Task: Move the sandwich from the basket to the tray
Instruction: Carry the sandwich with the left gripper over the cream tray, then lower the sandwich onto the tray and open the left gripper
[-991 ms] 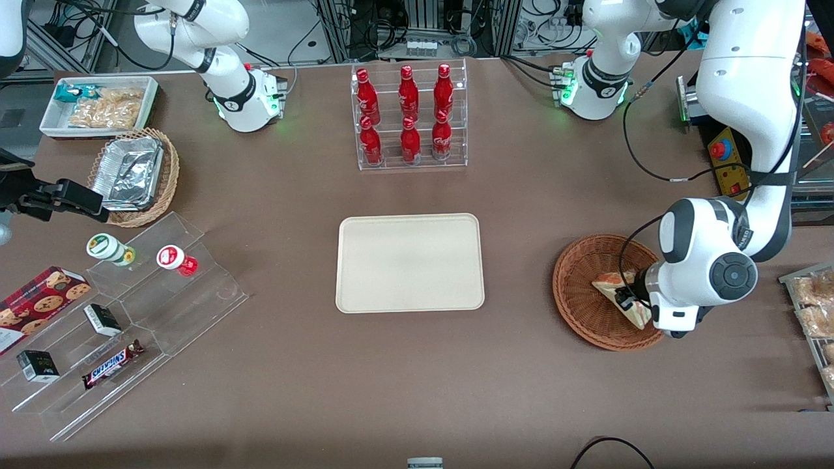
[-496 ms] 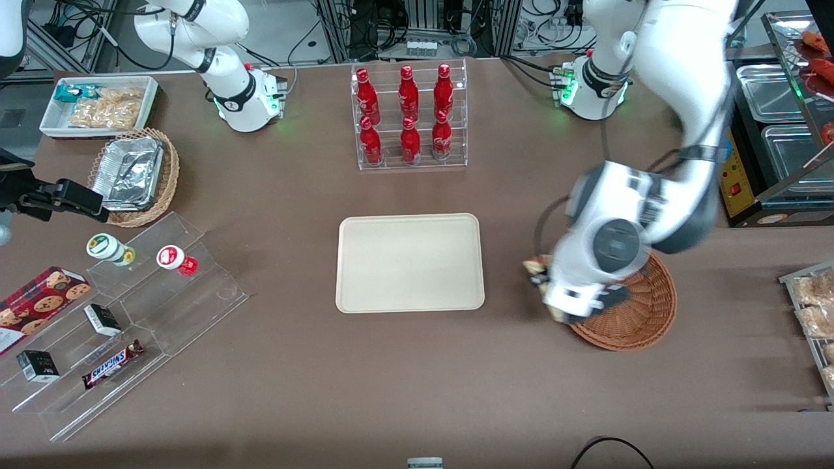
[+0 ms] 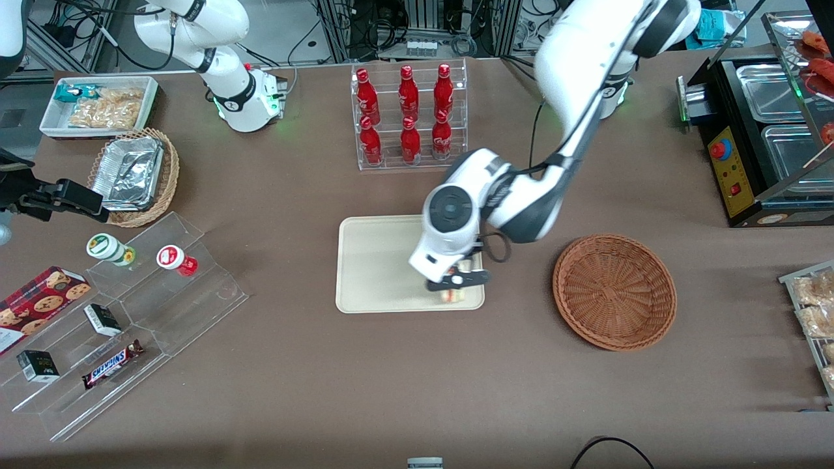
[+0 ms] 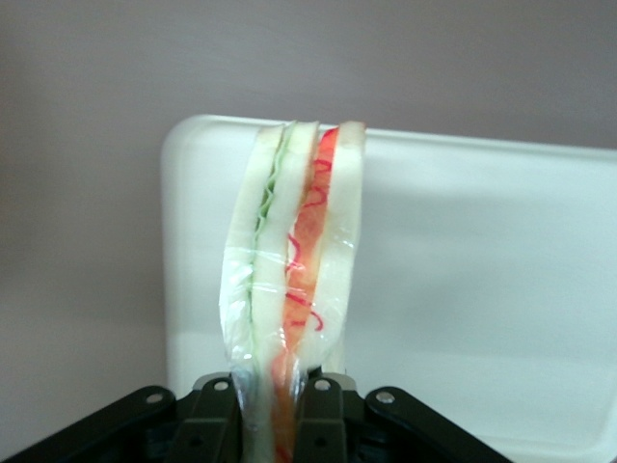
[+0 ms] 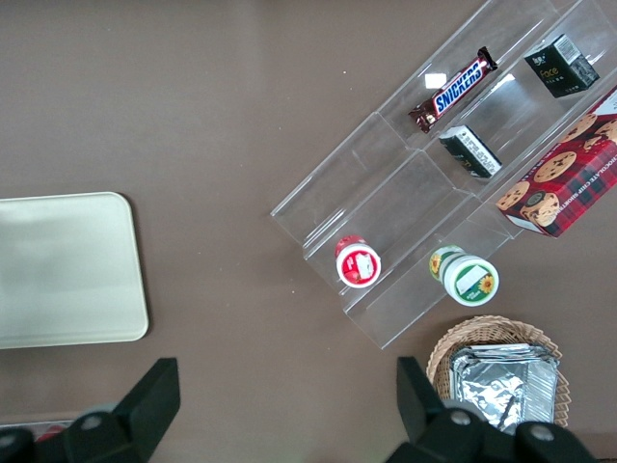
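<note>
My left gripper (image 3: 454, 286) hangs over the cream tray (image 3: 378, 260), at the tray's corner nearest the front camera on the basket's end. It is shut on the clear-wrapped sandwich (image 4: 294, 280), whose red and pale filling layers stick out between the fingers (image 4: 326, 420). In the front view only a small bit of the sandwich (image 3: 452, 296) peeks out under the wrist. The reddish-brown wicker basket (image 3: 614, 292) sits beside the tray toward the working arm's end, with nothing in it. The tray (image 4: 482, 289) lies below the sandwich in the wrist view.
A clear rack of red bottles (image 3: 409, 114) stands farther from the front camera than the tray. Toward the parked arm's end are a tan basket with foil trays (image 3: 133, 174), a white snack bin (image 3: 98, 104) and a clear stepped stand with snacks (image 3: 124, 326).
The left arm lifted the sandwich out of the basket and carried it sideways to above the tray. The basket now holds nothing.
</note>
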